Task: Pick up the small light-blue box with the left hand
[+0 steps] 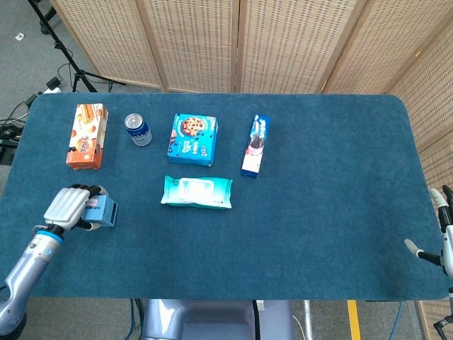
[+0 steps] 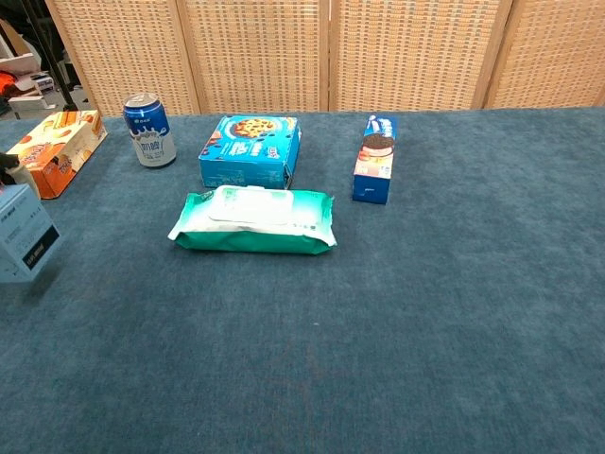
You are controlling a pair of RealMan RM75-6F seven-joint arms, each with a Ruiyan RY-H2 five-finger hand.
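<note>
My left hand (image 1: 69,207) grips the small light-blue box (image 1: 102,212) above the near left part of the blue table (image 1: 318,212). The fingers and thumb hold the box by its far and near sides. In the chest view the box (image 2: 23,246) shows at the left edge, tilted and off the cloth, with only a dark fingertip of the hand beside it. My right hand (image 1: 440,234) hangs past the table's right edge with fingers spread and nothing in it.
Along the far left stand an orange biscuit box (image 1: 87,135) and a blue can (image 1: 138,129). A blue cookie box (image 1: 192,139), a slim cookie pack (image 1: 255,144) and a green wipes pack (image 1: 197,192) lie mid-table.
</note>
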